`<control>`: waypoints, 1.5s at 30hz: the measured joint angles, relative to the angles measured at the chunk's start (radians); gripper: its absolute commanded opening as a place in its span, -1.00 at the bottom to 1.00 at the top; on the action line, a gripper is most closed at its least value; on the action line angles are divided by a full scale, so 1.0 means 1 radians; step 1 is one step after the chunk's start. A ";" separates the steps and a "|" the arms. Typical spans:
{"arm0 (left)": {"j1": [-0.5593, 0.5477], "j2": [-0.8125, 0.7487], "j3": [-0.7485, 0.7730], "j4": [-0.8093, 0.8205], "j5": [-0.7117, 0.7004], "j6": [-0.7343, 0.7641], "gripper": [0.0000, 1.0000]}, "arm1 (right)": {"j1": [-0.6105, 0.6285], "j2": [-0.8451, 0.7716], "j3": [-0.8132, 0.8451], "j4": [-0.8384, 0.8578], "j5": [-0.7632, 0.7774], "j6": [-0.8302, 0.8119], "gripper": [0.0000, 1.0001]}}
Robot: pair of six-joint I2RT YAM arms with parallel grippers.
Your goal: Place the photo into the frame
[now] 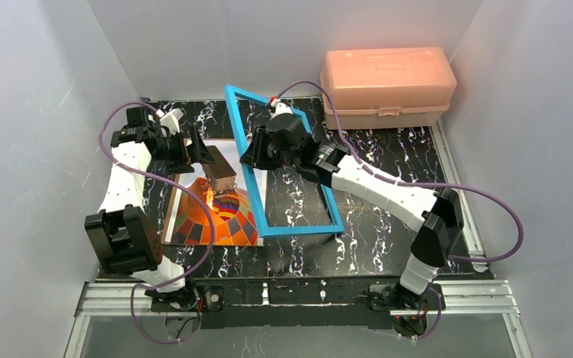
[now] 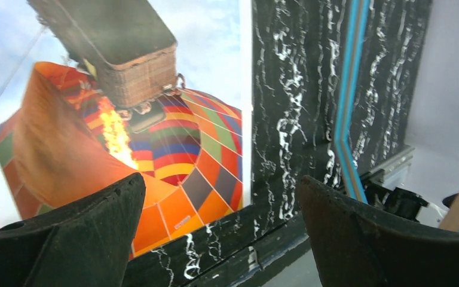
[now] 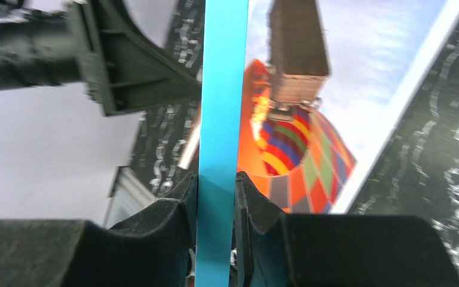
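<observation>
Black marbled counter point(image 1: 373, 246): blue rectangular frame point(image 1: 298, 230) is pinched by right end effector point(image 3: 217, 186).
Left end effector point(image 2: 220, 200) is released; frame could be dropped through slip.

The left end effector point(image 1: 203, 154) hides a far corner of the photo point(image 1: 220, 216); the frame point(image 3: 218, 107) leaves the right wrist view at top and bottom.

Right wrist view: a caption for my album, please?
Right jaws clamp the blue frame, the balloon photo lying beyond.

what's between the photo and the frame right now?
Only open air separates the photo from the frame.
</observation>
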 measured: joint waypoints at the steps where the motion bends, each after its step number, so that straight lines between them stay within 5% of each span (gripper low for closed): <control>1: 0.000 -0.013 -0.015 0.016 0.019 -0.006 0.96 | -0.003 -0.005 0.002 0.023 -0.021 0.010 -0.84; 15: -0.031 -0.163 -0.320 0.369 0.247 -0.213 0.96 | -0.127 -0.099 -0.129 0.610 -0.224 0.512 -0.91; 32: -0.119 -0.027 -0.390 0.583 0.272 -0.288 0.95 | -0.129 0.000 -0.130 0.922 -0.324 0.810 -0.97; 40: -0.126 -0.027 -0.397 0.655 0.269 -0.321 -0.03 | -0.128 0.006 -0.130 0.970 -0.325 0.849 -0.96; 45: -0.126 -0.028 -0.419 0.683 0.249 -0.326 -0.21 | -0.127 0.006 -0.134 1.007 -0.327 0.871 -0.96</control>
